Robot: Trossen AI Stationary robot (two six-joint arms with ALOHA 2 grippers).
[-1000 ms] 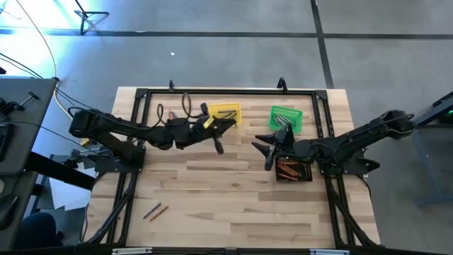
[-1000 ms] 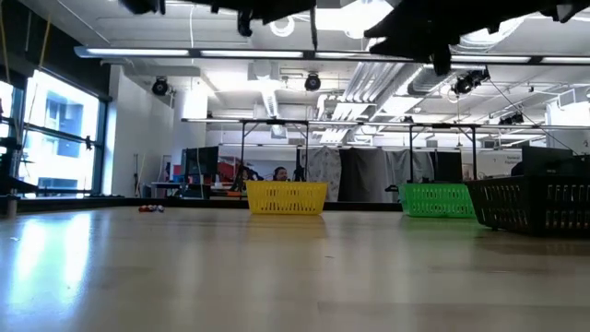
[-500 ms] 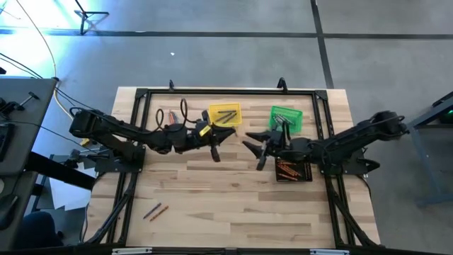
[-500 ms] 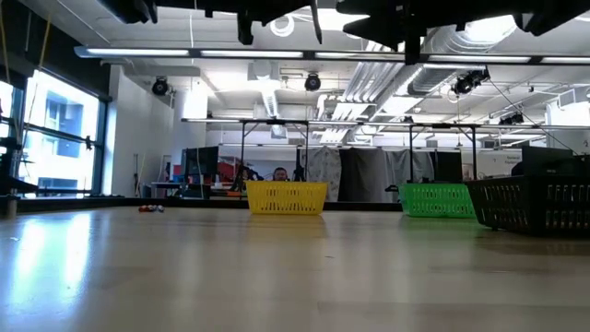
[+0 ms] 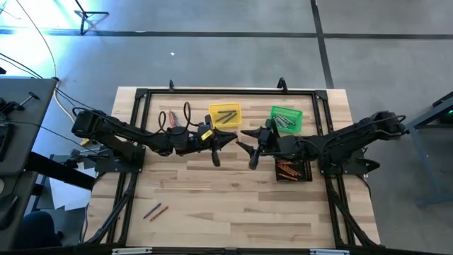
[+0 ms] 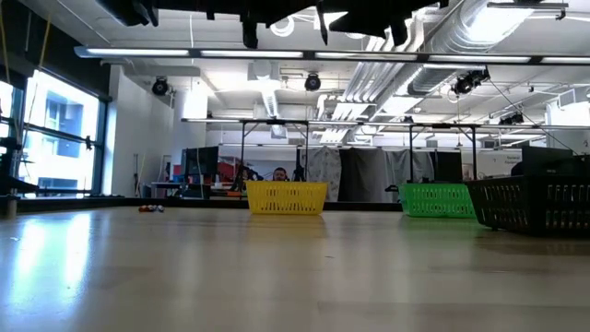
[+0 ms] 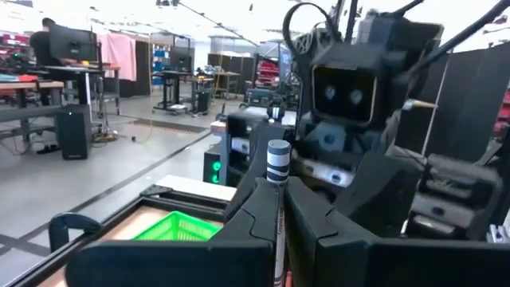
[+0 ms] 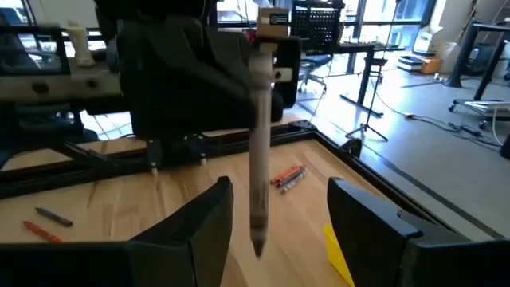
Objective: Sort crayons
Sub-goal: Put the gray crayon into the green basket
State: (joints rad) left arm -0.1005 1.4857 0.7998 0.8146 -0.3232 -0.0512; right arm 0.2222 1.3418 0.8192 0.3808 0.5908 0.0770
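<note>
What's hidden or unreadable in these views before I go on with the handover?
- Crayon in the left gripper: its held end, left wrist view, hidden by the fingers.
- Yellow bin, green bin: contents, low view, hidden by their walls.
- Both grippers: low view, cut off by the top edge.
- Loose crayons: colours, high view, too small.

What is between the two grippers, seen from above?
In the high view only bare table lies between the left gripper, shut on a grey crayon, and the open right gripper; the right wrist view shows the crayon ahead of the fingers.
</note>
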